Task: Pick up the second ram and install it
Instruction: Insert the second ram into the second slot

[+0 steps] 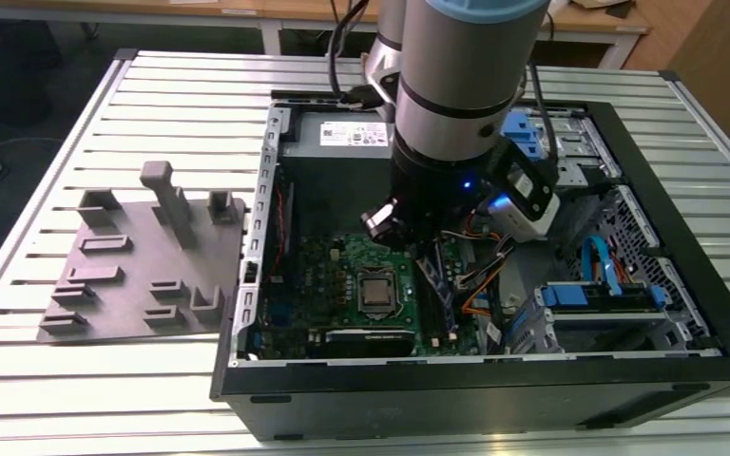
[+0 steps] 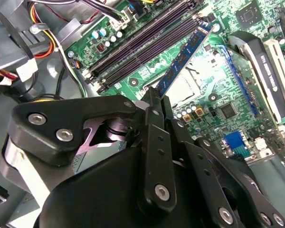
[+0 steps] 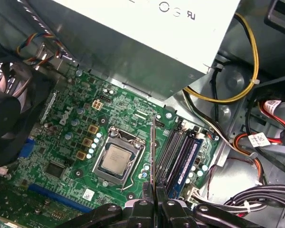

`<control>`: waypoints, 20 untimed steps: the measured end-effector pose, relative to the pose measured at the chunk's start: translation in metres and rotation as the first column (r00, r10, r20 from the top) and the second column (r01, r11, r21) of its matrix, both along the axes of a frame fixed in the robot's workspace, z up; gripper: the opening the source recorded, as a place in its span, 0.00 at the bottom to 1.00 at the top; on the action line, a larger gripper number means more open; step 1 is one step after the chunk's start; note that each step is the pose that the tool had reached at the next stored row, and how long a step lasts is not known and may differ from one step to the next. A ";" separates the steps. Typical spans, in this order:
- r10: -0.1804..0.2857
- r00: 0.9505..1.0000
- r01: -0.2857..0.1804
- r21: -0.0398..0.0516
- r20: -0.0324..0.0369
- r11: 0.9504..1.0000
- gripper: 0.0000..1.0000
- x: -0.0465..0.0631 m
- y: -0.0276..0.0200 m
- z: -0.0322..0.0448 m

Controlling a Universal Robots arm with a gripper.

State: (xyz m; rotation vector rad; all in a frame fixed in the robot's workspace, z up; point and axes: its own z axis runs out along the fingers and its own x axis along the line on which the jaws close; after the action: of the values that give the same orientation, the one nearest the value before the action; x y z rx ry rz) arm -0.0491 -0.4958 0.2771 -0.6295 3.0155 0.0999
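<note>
second ram (image 2: 185,53) over motherboard (image 1: 339,271) (in case (image 1: 492,385)); fixture block (image 1: 137,285) beside case

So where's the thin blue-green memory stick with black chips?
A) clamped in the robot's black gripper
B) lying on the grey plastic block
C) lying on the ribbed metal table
A: the memory stick juts out of the shut black gripper, above the green motherboard.

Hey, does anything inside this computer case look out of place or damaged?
Nothing stands out. The thin blue-green memory stick is clamped in the pincer, over the green motherboard beside the long black slots, not yet seated.
</note>
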 end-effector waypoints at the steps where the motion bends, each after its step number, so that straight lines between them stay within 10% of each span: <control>1: -0.006 1.000 0.006 0.000 0.000 1.000 0.14 0.000 0.0000 0.0000; 20: -0.119 0.993 0.119 0.000 0.000 0.993 0.14 0.000 0.0000 -0.0004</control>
State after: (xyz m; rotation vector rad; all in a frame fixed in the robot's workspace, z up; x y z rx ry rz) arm -0.0491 -0.4958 0.2766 -0.4480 3.0441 0.0941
